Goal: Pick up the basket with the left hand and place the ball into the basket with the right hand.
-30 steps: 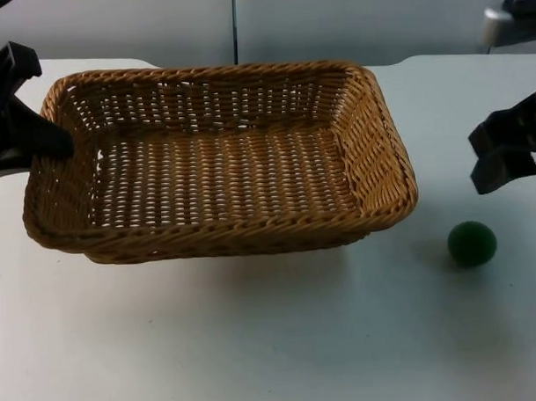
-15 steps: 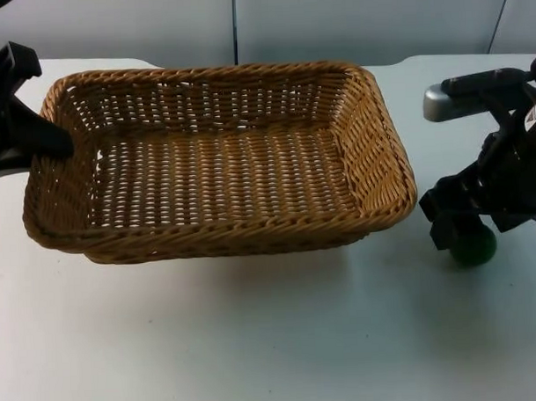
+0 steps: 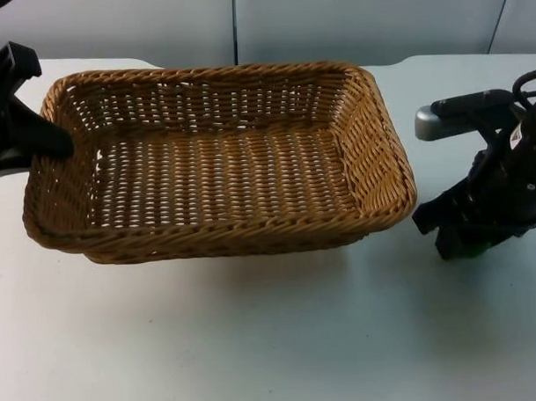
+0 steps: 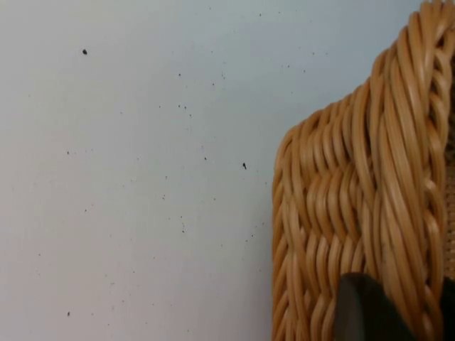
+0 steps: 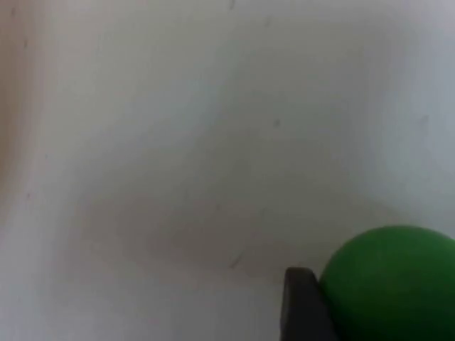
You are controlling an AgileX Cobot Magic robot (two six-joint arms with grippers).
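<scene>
The woven wicker basket [image 3: 225, 227] fills the left and middle of the table. My left gripper [image 3: 63, 144] is shut on the rim of its left end. In the left wrist view the twisted rim [image 4: 370, 177] runs between the black fingertips [image 4: 362, 312] of that gripper [image 4: 416, 316]. My right gripper [image 3: 467, 237] is down over the green ball [image 3: 477, 245], just right of the basket's front right corner, and hides most of it. In the right wrist view the ball [image 5: 394, 284] is held between the gripper's fingers.
The grey partition wall [image 3: 332, 22] closes the back of the table. A wide stretch of bare white table [image 3: 255, 342] lies in front of the basket. Only a sliver of table separates the basket's right wall from the right arm.
The right arm swung in from the right edge and came down over the ball, covering it more and more. The basket and the left gripper have not moved.
</scene>
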